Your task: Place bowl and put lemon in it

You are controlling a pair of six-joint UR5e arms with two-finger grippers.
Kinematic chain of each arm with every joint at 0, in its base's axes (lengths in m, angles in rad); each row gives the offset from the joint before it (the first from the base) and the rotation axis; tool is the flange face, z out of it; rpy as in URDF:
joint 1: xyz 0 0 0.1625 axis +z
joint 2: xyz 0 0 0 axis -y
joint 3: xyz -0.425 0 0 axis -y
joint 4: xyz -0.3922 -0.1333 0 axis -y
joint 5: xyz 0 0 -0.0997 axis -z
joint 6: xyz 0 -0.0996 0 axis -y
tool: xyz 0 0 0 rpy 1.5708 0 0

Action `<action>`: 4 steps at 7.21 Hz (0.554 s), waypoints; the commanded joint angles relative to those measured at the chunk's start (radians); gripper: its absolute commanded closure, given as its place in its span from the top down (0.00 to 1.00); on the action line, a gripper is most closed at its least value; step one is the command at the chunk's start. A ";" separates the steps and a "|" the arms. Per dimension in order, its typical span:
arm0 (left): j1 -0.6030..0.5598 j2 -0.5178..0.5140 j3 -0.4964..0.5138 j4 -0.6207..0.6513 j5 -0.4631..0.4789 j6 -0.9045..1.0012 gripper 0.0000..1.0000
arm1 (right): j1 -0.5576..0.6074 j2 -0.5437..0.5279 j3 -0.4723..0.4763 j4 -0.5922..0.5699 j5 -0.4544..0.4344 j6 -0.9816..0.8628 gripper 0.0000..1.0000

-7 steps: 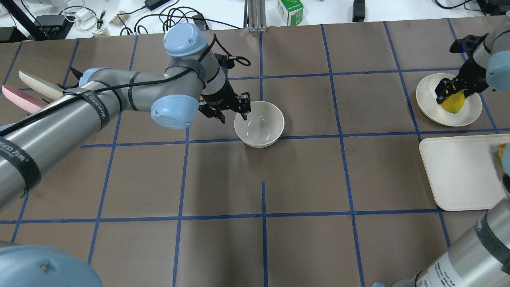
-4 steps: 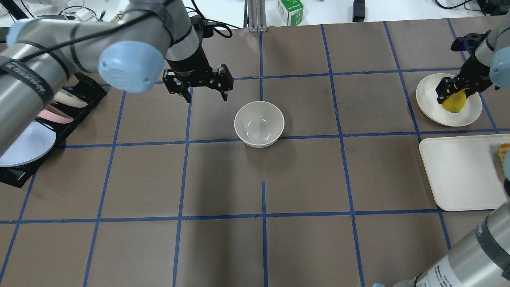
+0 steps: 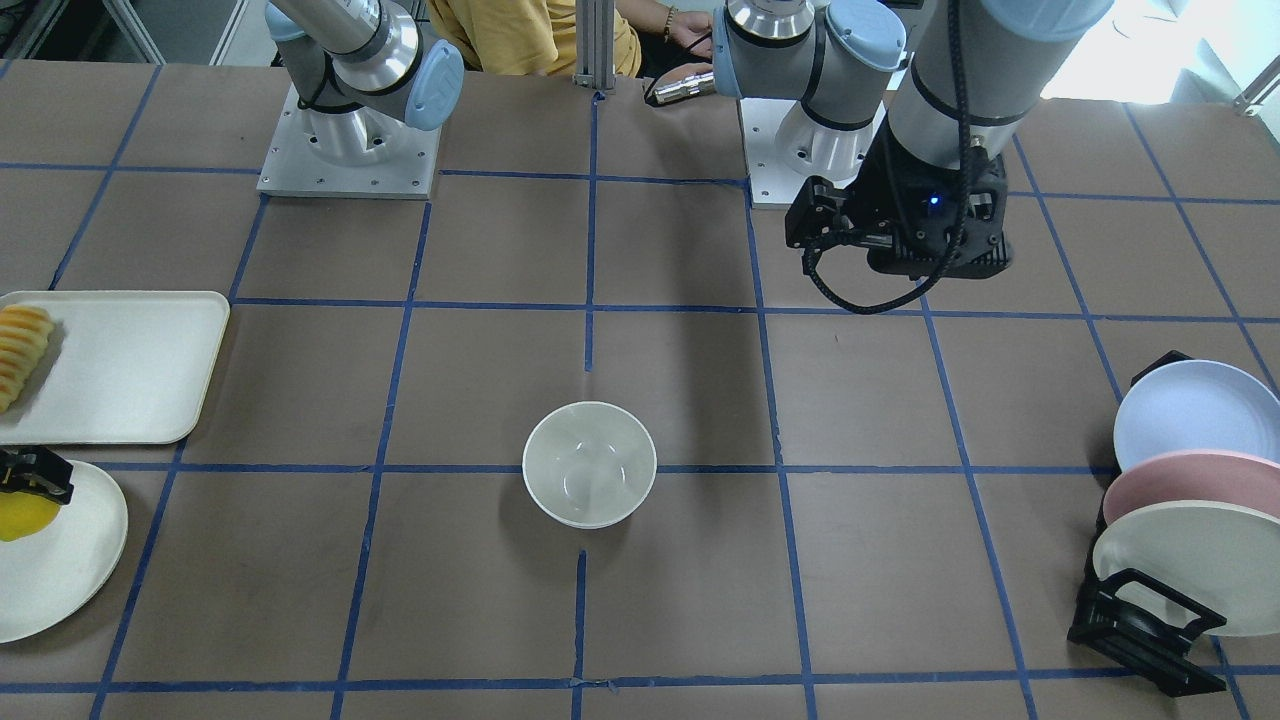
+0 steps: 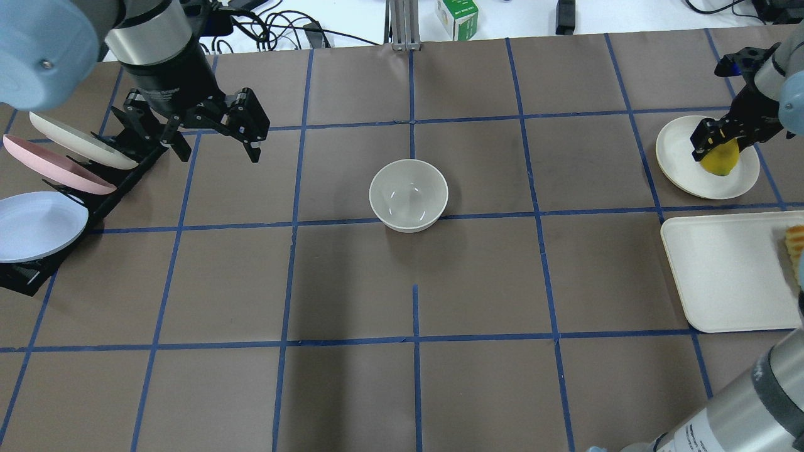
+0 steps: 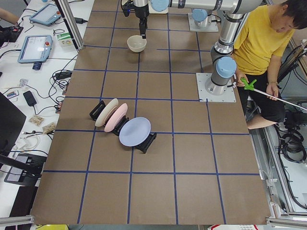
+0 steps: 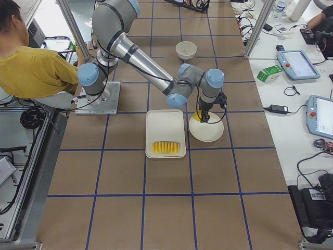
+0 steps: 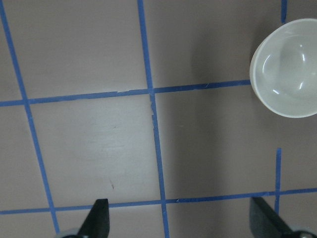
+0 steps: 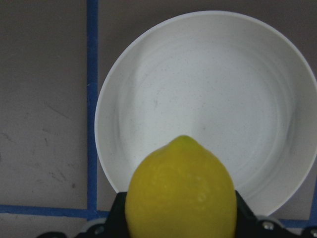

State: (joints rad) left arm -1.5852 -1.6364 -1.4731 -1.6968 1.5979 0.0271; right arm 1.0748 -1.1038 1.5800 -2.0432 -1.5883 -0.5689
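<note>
The off-white bowl stands upright and empty mid-table, also in the front view and the left wrist view. My left gripper is open and empty, well to the bowl's left and high above the table; its fingertips show at the bottom of the wrist view. My right gripper is shut on the yellow lemon over the near part of a cream plate. The lemon fills the lower right wrist view above the plate. I cannot tell whether it touches the plate.
A black rack with upright cream, pink and pale-blue plates stands at the far left. A cream tray with sliced striped food lies near the lemon plate. A person in yellow sits behind the robot bases.
My left gripper has left the bowl's rim and moved up, left and back, open. The bowl has stayed in place. The right gripper remains on the lemon.
</note>
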 commanded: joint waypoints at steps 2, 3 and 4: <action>0.008 0.018 0.000 0.028 -0.042 -0.013 1.00 | 0.084 -0.114 0.000 0.107 0.005 0.099 0.00; 0.007 0.021 0.000 0.057 -0.041 -0.007 1.00 | 0.182 -0.129 -0.001 0.135 0.010 0.244 0.00; 0.005 0.021 -0.003 0.062 -0.035 0.000 1.00 | 0.277 -0.130 -0.001 0.143 0.008 0.359 0.00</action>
State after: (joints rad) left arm -1.5784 -1.6164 -1.4735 -1.6492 1.5616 0.0205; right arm 1.2404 -1.2202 1.5789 -1.9217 -1.5809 -0.3544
